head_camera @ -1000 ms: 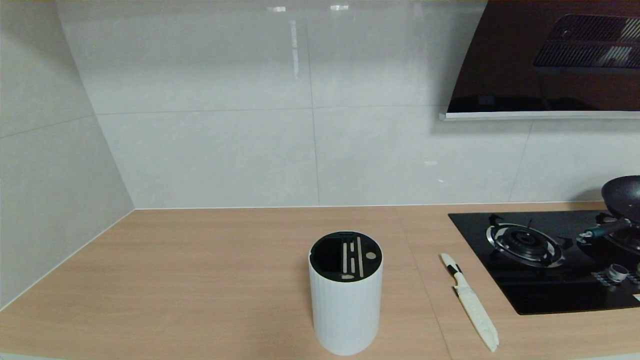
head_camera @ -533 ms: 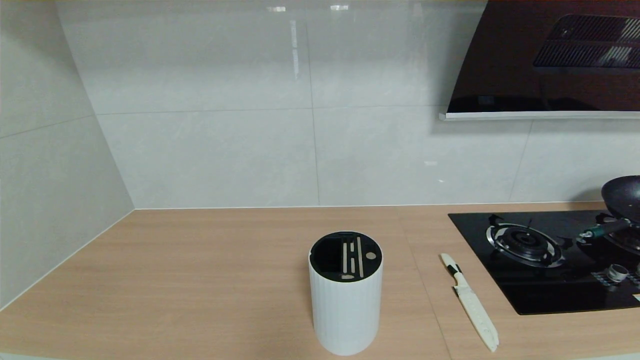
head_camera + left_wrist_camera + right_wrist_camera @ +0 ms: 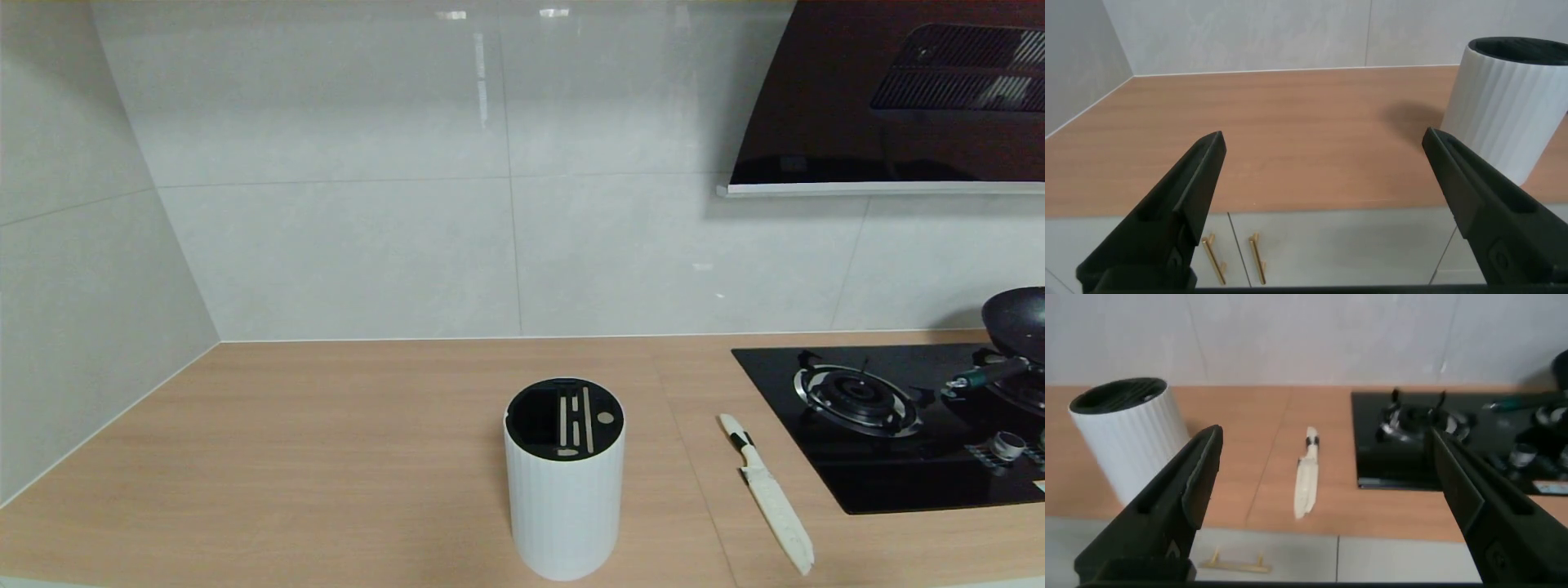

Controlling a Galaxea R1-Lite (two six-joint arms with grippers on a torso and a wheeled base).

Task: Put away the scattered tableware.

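Note:
A white ribbed cylindrical holder [image 3: 565, 482] with a black slotted top stands near the counter's front edge; it also appears as the holder [image 3: 1507, 102] and the holder [image 3: 1127, 437] in the wrist views. A cream-white knife [image 3: 767, 491] with a black band lies flat on the wooden counter between the holder and the stove, and the knife [image 3: 1306, 474] shows ahead of my right gripper. My left gripper [image 3: 1327, 175] is open and empty, held off the counter's front edge, left of the holder. My right gripper [image 3: 1327, 474] is open and empty, also in front of the counter.
A black gas stove [image 3: 898, 416] lies at the right with a dark wok [image 3: 1016, 322] on its far burner. A range hood [image 3: 890, 98] hangs above. Tiled walls close the back and left. Cabinet doors with brass handles [image 3: 1233, 257] sit below the counter.

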